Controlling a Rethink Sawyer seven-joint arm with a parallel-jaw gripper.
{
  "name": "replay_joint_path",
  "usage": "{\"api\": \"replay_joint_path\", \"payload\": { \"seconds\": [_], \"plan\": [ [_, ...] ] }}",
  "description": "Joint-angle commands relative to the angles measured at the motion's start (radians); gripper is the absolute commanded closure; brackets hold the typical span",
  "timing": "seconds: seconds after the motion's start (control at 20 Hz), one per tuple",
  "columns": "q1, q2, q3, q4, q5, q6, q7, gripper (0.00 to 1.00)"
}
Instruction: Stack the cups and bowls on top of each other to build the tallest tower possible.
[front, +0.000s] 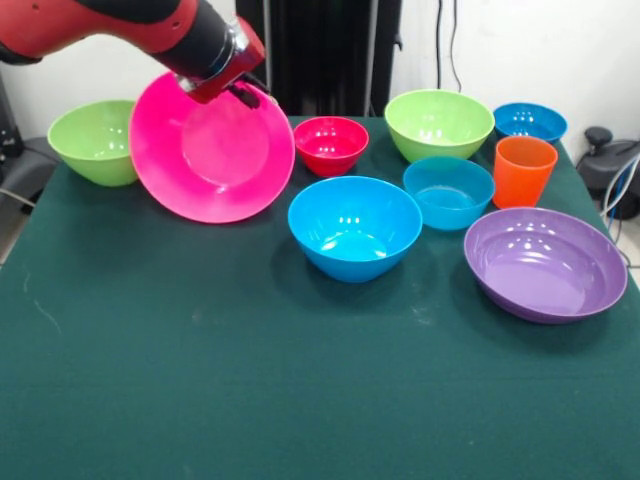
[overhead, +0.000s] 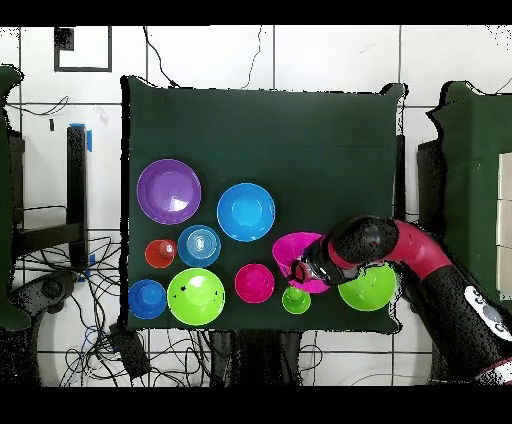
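At far left, my hand (front: 240, 90) is clenched on the rim of the pink bowl (front: 210, 150), which hangs tilted on edge, open side facing the camera, just beside a light green bowl (front: 95, 140). I judge the step is carrying it to a base spot: level it, set it down flat, release only once it rests. Other bowls stay apart: red (front: 330, 143), three blue (front: 354, 226) (front: 448, 190), purple (front: 545, 262), orange cup (front: 523, 168). Dark green tabletop (front: 200, 380), bare near side; cables on tiled floor around.
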Motion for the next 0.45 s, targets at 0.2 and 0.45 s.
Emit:
{"api": "replay_joint_path", "payload": {
  "seconds": [0.2,0.45],
  "plan": [
    [-0.049,0.214,-0.124,0.005,-0.08,0.192,-0.344,1.0],
    [-0.065,0.258,-0.118,-0.015,-0.088,0.209,-0.377,1.0]
  ]
}}
